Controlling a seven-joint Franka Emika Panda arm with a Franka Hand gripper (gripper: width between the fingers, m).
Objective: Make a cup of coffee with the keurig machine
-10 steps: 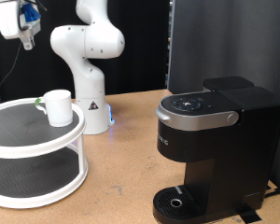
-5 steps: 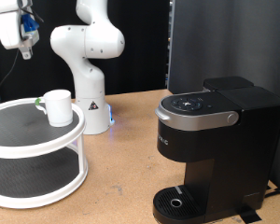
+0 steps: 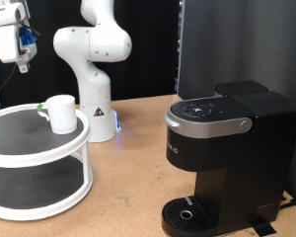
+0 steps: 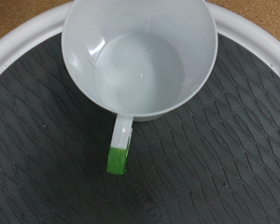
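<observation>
The cup (image 3: 61,113), a small white mug, stands upright on the top tier of a round white stand (image 3: 77,144) at the exterior view's left. In the wrist view the cup (image 4: 140,56) is seen from above. It is empty, and its handle (image 4: 119,147) has a green tip. The keurig machine (image 3: 227,148) stands at the exterior view's right with its lid down and its drip tray (image 3: 187,213) bare. My gripper (image 3: 22,65) hangs high above the stand, up and left of the cup, and holds nothing that shows. Its fingers do not show in the wrist view.
The stand has two tiers with dark ribbed mats (image 4: 224,159). The white robot base (image 3: 94,59) rises behind the stand. A black panel (image 3: 237,44) stands behind the machine. The wooden table (image 3: 128,188) lies between stand and machine.
My gripper has moved down and towards the exterior view's left, closer to above the stand. The cup and the machine have not moved.
</observation>
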